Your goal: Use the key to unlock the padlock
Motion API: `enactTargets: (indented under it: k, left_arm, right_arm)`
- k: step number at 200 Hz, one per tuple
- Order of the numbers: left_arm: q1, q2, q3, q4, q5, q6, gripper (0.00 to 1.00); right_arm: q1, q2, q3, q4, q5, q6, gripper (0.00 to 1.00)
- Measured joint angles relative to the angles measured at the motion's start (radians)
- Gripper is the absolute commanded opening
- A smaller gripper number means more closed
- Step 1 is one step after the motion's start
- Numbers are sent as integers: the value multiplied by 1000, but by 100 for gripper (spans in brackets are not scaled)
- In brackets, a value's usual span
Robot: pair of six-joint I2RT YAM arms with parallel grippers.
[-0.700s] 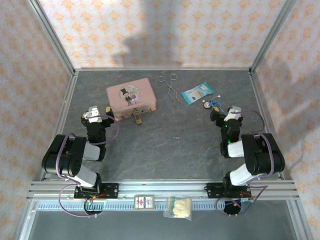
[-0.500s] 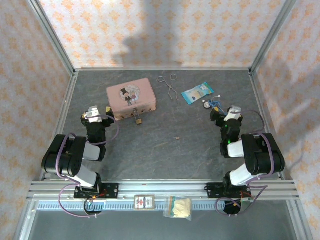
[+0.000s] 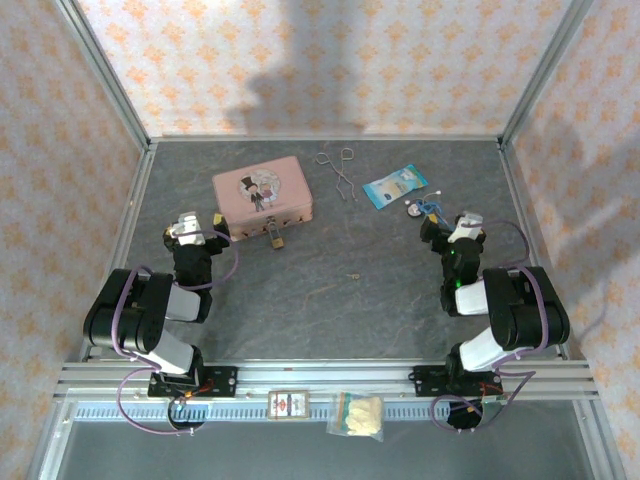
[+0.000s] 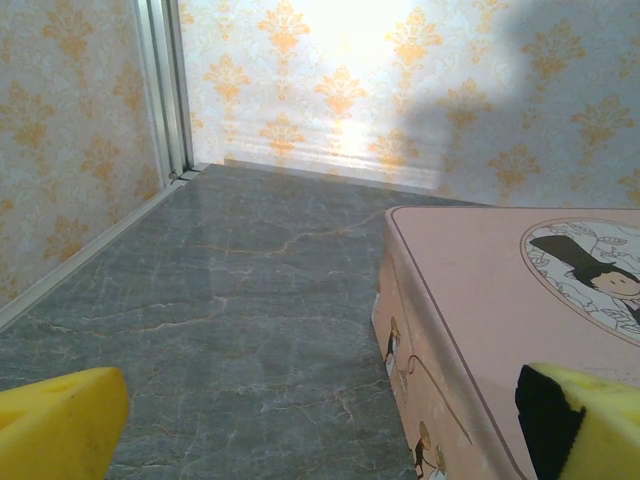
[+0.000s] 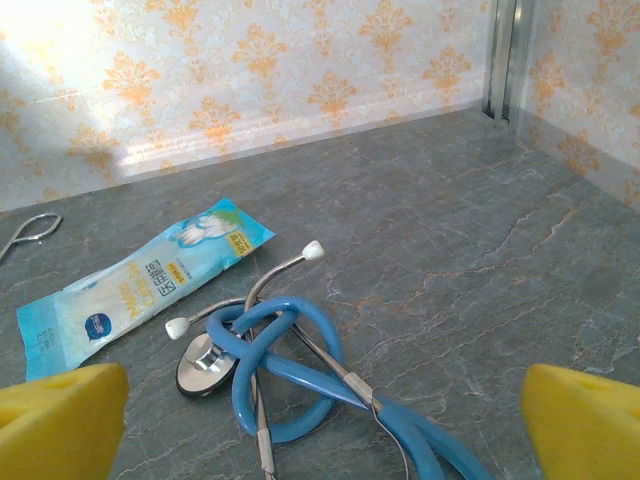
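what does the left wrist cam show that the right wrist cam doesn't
Left wrist, not right wrist: the pink tin, close on the right, with a cartoon picture on its lid.
Right wrist, not left wrist: a blue stethoscope lying coiled on the table, and a blue packet behind it to the left.
Both: the grey table, the patterned wallpaper, and yellow fingertips set wide apart, so the left gripper and right gripper are open and hold nothing.

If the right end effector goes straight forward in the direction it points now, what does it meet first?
Most likely the patterned back wall, after passing over the blue stethoscope lying on the table just ahead of the open right end effector. Depth is hard to judge.
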Motion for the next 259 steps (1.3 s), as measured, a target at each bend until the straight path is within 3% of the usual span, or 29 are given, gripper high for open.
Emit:
enactTargets:
  k: [63,105,144,170,208,234,259]
  left_arm:
    - [8,-9,0,-10,-13,-3,99]
    - [-14,-232,16,-163,-120,-25,99]
    - [-49,-432,120,-379,-156,-162,98]
    - [-95,-489,158,-493,-109,-287,96]
    - [-182,-496,150,-658,7,-481,94]
    - [-245,-487,123,-695,78,-603,93]
    - [-308,-448,114,-698,108,-676,93]
  right_arm:
    - [5,-8,0,-10,5,0,98]
    - [87,-169,37,-160,103,-18,95]
    - [154,-280,222,-419,93,68,90]
    - [297,-267,363,-619,58,119,87]
    - [518,-123,578,-941,-70,143,66]
    - [563,1,710,-1184,-158,127,60]
    - [583,52,733,-1358,-197,111,54]
